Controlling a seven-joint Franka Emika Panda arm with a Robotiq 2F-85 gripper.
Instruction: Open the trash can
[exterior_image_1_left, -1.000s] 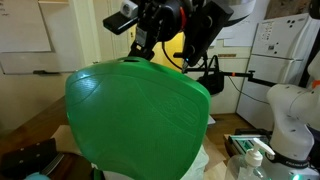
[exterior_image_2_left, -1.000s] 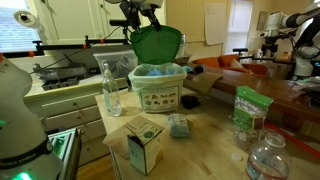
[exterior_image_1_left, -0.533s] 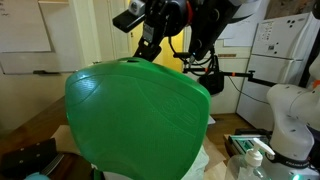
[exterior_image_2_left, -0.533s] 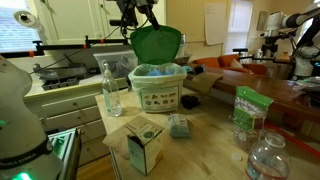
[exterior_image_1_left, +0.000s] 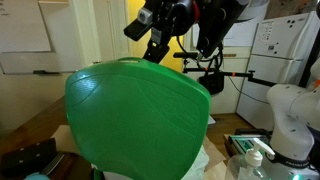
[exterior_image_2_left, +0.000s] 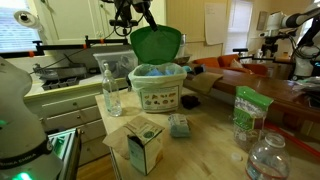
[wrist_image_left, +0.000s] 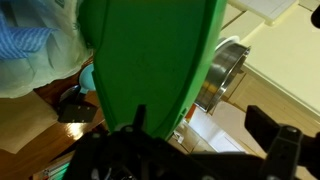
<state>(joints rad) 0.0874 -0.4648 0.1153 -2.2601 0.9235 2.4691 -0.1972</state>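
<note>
The trash can (exterior_image_2_left: 158, 88) stands at the back of the wooden counter, a white bin with a bag liner. Its glossy green lid (exterior_image_2_left: 157, 43) is tipped upright above the rim. The lid fills the foreground in an exterior view (exterior_image_1_left: 140, 120) and the middle of the wrist view (wrist_image_left: 150, 60). My gripper (exterior_image_1_left: 157, 42) hangs just above the lid's top edge, also seen in an exterior view (exterior_image_2_left: 134, 12). In the wrist view the gripper (wrist_image_left: 205, 130) is open. The lid's edge lies by one finger and nothing is held between the fingers.
On the counter in front of the bin are a glass bottle (exterior_image_2_left: 111, 90), a small cardboard box (exterior_image_2_left: 142, 143), a green packet (exterior_image_2_left: 247, 110) and a clear plastic bottle (exterior_image_2_left: 270, 155). A white robot base (exterior_image_1_left: 290, 120) stands at the side.
My gripper has moved a little sideways at the lid's top edge. The lid has stayed upright and has not moved.
</note>
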